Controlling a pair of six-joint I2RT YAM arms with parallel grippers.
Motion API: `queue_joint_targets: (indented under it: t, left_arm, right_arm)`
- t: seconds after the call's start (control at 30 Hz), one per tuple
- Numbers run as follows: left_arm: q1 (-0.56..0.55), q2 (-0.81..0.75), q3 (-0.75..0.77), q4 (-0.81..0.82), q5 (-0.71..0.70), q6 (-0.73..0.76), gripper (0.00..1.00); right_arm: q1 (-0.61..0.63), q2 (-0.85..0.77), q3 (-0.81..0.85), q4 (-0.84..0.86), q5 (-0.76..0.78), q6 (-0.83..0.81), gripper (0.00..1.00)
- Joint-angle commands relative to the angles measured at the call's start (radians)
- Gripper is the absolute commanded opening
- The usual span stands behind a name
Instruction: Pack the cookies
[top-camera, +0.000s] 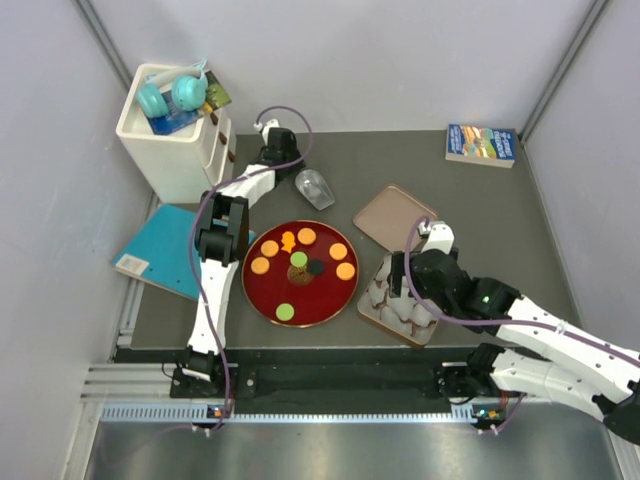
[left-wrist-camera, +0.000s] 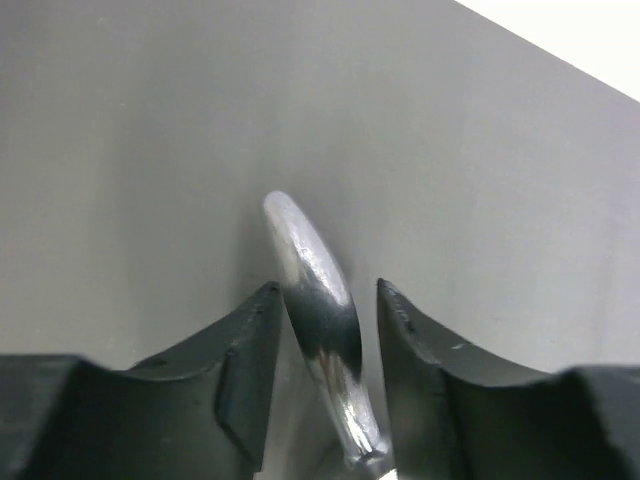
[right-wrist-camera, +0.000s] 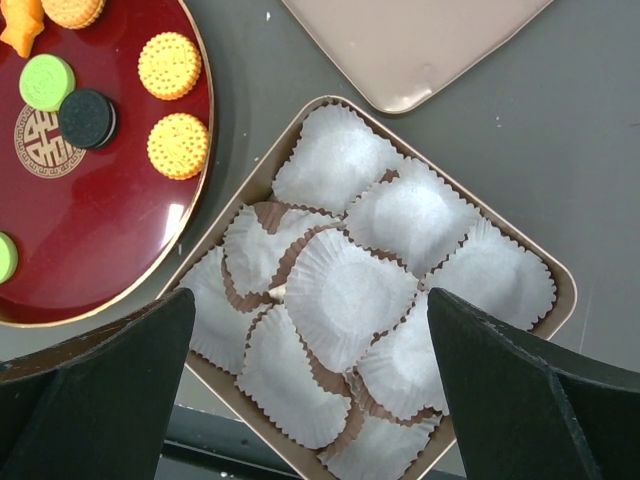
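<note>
Hung the right gripper (right-wrist-camera: 310, 295) wide apart, empty, over the tray (right-wrist-camera: 250, 188) of paper cups (right-wrist-camera: 340, 290). Found the cookies (top-camera: 307, 237) lying on the red plate (top-camera: 322, 300) beside it. Farther off, straddled the metal tool (left-wrist-camera: 300, 250) with the left gripper (left-wrist-camera: 327, 288), fingers apart; needed centring before squeezing.

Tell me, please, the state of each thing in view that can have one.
left gripper: open.
right gripper: open, holding nothing, over the tin.
metal scoop: in the left gripper's gap, not clamped.
cookies: on the red plate, none packed.
tin: open, its paper cups empty.
lid: off, lying beside the tin.
book: closed.
</note>
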Motion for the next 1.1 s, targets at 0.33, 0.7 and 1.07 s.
queue_joint_targets:
  t: [0.33,0.7,1.07]
  left_arm:
    - [0.013,0.012,0.022,0.053,0.051,-0.020,0.21]
    - [0.022,-0.129,-0.127,0.099,0.059,-0.092,0.00]
    - [0.011,-0.428,-0.205,0.031,0.069,-0.143,0.00]
  right_arm:
    - [-0.012,0.001,0.041,0.019,0.003,0.025,0.99]
    - [-0.012,-0.021,0.040,0.014,0.001,0.039,0.99]
    - [-0.012,-0.073,0.075,0.054,-0.030,0.018,0.99]
